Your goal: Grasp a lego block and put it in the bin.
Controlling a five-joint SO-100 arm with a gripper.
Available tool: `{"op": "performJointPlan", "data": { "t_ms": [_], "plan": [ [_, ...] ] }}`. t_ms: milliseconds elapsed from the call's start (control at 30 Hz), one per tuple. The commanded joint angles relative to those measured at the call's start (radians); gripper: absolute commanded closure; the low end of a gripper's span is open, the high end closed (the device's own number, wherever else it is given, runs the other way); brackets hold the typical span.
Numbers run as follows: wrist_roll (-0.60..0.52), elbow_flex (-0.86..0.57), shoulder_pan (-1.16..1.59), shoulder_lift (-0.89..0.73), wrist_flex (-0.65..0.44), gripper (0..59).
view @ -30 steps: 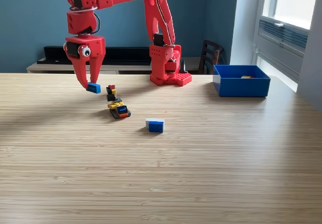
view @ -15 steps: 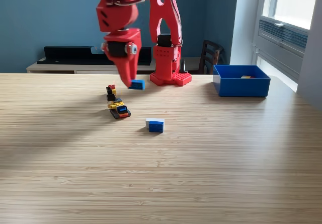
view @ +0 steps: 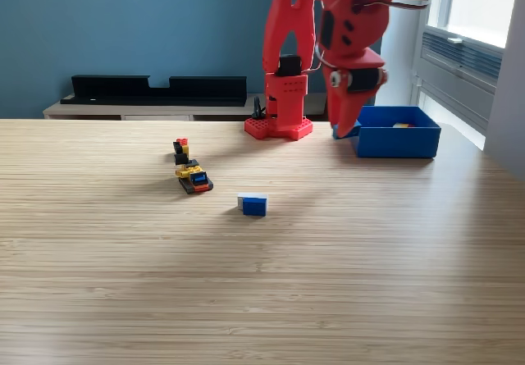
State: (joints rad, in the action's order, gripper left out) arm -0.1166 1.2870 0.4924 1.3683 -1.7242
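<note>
Just left of the bin, not yet over it, as the exterior view shows it, at about 1 o'clock from worktop centre, the red end effector (view: 343,130) hangs tips-down off the red arm (view: 328,20). Jaws look drawn close, with a sliver of blue at the tips that reads as the blue lego block (view: 335,134), gripped between them with the jaws only slightly open. Bin is a blue rectangular box with low walls, sitting on the wooden worktop (view: 262,283) at 2 o'clock, near the exterior view's right edge; a small pale-and-orange item (view: 401,125) shows inside by the far wall, too small to identify. Arm base (view: 279,125) sits at 12 o'clock, just to the exterior view's left of the bin, not touching it. Blue-and-white lego block (view: 253,204) lies near worktop centre, on its own. At 10 o'clock from it, a small cluster of lego pieces (view: 191,174) in yellow, black, red and blue, running in a short line toward 12 o'clock, well apart from the bin. Behind the worktop: low sideboard with a black bar-shaped unit (view: 160,88), teal wall, window at 2 o'clock.
</note>
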Motion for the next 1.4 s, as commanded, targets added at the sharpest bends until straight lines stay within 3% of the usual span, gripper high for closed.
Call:
{"op": "performJointPlan", "data": {
  "t_ms": [33,400,1000,1067,1133,1200,1333,1400],
  "plan": [
    [-0.023,-0.067,0.262,0.041,-0.051,58.5],
    [0.015,-0.115,0.492,0.041,-0.061,58.5],
    [0.11,-0.06,0.761,0.04,-0.06,58.2],
    [0.121,-0.058,0.761,0.04,-0.06,49.5],
    [0.13,-0.052,0.761,0.04,-0.06,37.0],
    [0.13,-0.048,0.759,0.04,-0.058,31.1],
    [0.127,-0.041,0.756,0.04,-0.058,29.4],
    [0.123,-0.046,0.746,0.04,-0.058,34.6]
  ]
}}
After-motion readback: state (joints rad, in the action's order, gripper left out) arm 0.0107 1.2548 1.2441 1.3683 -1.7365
